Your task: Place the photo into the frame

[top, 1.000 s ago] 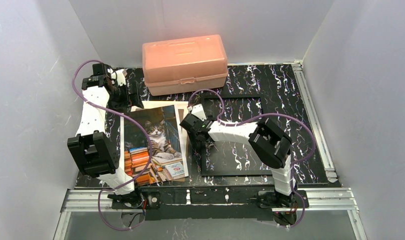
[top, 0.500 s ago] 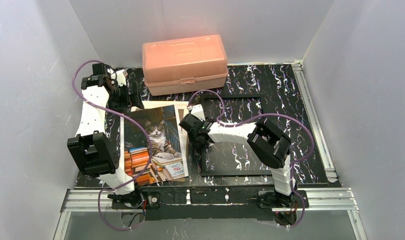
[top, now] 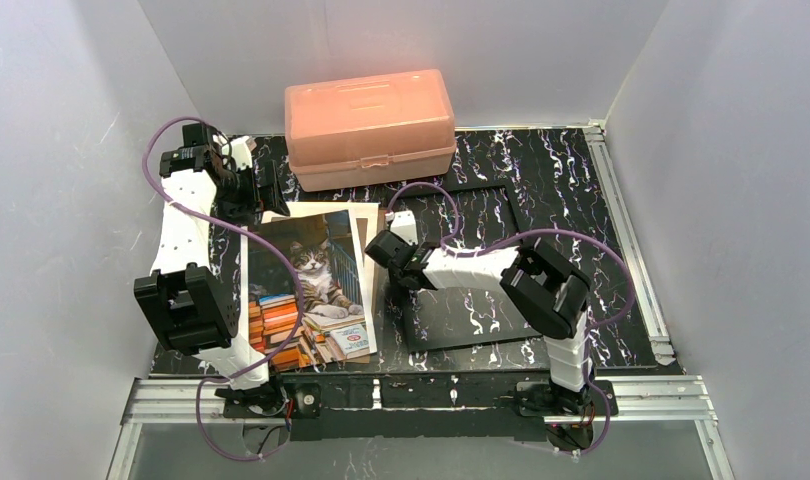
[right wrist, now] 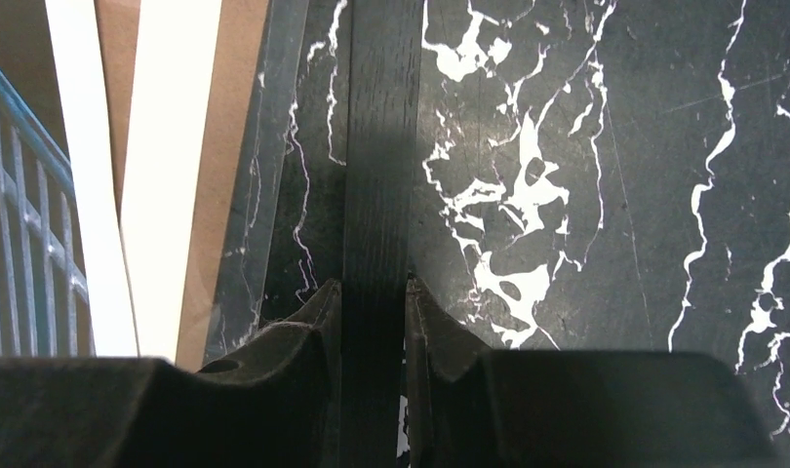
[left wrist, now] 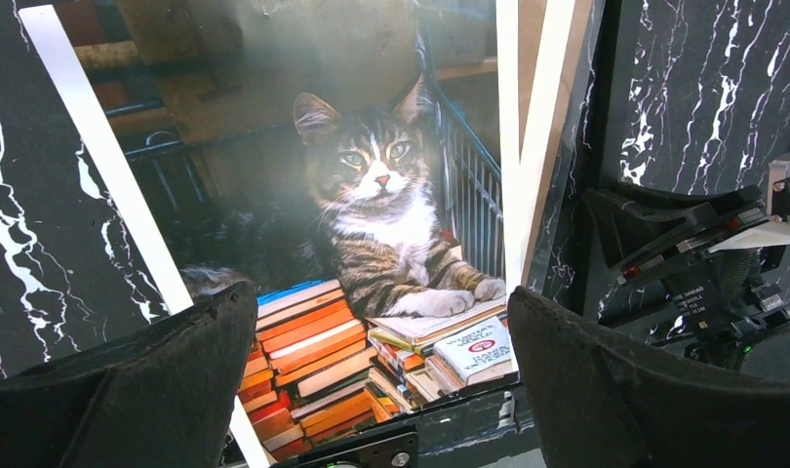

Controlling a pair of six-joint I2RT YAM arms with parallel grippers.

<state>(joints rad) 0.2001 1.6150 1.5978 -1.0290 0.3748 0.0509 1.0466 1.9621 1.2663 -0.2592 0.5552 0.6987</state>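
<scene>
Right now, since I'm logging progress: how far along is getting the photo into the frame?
Done: nothing framed yet; the photo lies face up left of the frame, outside it. In hand: the right gripper is clamped on the frame's left rail, while the left gripper hangs open over the photo. Left: get the photo into the frame.

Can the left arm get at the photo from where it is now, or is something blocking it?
Probably yes. The left gripper hangs open above the photo, and nothing lies on the photo's face. The right gripper pinches the left rail of the frame alongside, clear of the photo.
</scene>
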